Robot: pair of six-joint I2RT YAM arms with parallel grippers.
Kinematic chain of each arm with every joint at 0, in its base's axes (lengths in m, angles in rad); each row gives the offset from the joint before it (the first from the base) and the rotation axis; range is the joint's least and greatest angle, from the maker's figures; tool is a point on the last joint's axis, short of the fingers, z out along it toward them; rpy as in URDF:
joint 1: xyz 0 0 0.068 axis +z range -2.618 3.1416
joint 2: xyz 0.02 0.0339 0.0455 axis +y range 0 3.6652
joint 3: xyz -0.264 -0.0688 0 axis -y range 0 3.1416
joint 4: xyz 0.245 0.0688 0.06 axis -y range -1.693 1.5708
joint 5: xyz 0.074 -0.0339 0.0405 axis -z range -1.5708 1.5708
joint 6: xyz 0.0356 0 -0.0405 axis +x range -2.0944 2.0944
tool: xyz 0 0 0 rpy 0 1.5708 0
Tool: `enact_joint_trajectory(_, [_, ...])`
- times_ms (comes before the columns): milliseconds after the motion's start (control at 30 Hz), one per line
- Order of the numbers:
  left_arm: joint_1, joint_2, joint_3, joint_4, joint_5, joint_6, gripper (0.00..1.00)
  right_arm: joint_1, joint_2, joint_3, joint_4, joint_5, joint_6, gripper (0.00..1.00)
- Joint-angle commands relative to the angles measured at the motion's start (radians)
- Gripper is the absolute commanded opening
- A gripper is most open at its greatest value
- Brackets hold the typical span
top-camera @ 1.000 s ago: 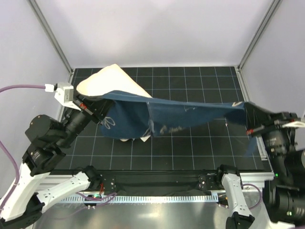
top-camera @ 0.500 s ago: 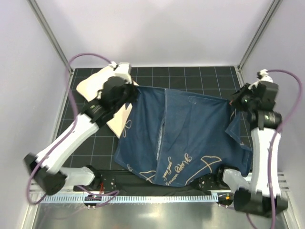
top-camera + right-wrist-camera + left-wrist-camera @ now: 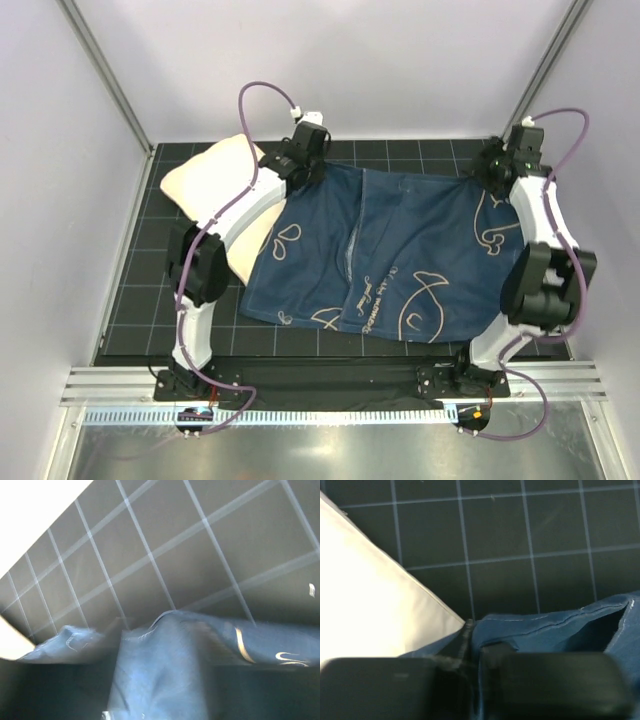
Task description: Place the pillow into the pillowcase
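Note:
The navy pillowcase (image 3: 400, 250) with white fish drawings lies spread flat across the mat. Its left part overlaps the cream pillow (image 3: 205, 180), which lies at the far left. My left gripper (image 3: 303, 168) is at the pillowcase's far left corner. In the left wrist view its fingers (image 3: 475, 640) are pressed together on a fold of the blue cloth (image 3: 555, 625), right beside the pillow's edge (image 3: 365, 605). My right gripper (image 3: 497, 172) is at the far right corner. In its blurred wrist view the jaws (image 3: 162, 647) stand apart with cloth (image 3: 160, 680) bunched between them.
The black gridded mat (image 3: 130, 300) ends at pale walls on three sides, with slanted frame posts (image 3: 105, 80) at the far corners. Both arms reach out along the mat's sides. A metal rail (image 3: 330, 385) runs along the near edge.
Both arms have swung out to the far side of the mat. The pillowcase, stretched in the air before, now lies flat with its near edge off the rail. The right jaws have parted.

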Motion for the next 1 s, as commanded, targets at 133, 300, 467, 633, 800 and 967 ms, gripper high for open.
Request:
enact_joint_trajectory(133, [0.058, 0.077, 0.211, -0.146, -0.130, -0.027, 0.79, 0.010, 0.176, 0.318, -0.028, 0.014, 0.036, 0.91])
enact_joint_trajectory(300, [0.132, -0.033, 0.133, -0.171, -0.098, -0.064, 0.98, 0.079, 0.021, 0.150, 0.063, -0.048, -0.013, 0.91])
enact_joint_trajectory(467, [0.225, -0.252, -0.079, -0.178, -0.079, -0.115, 1.00, 0.220, -0.125, -0.034, 0.092, -0.176, -0.057, 0.91])
enact_joint_trajectory(633, [0.359, -0.415, -0.356, -0.137, -0.043, -0.207, 1.00, 0.395, -0.203, -0.170, 0.165, -0.196, -0.042, 0.91])
enact_joint_trajectory(800, [0.480, -0.556, -0.672, 0.021, 0.096, -0.300, 1.00, 0.574, -0.223, -0.262, 0.234, -0.208, -0.029, 0.91])
enact_joint_trajectory(967, [0.493, -0.509, -0.795, 0.156, 0.160, -0.354, 1.00, 0.733, -0.208, -0.325, 0.270, -0.127, -0.036, 0.94])
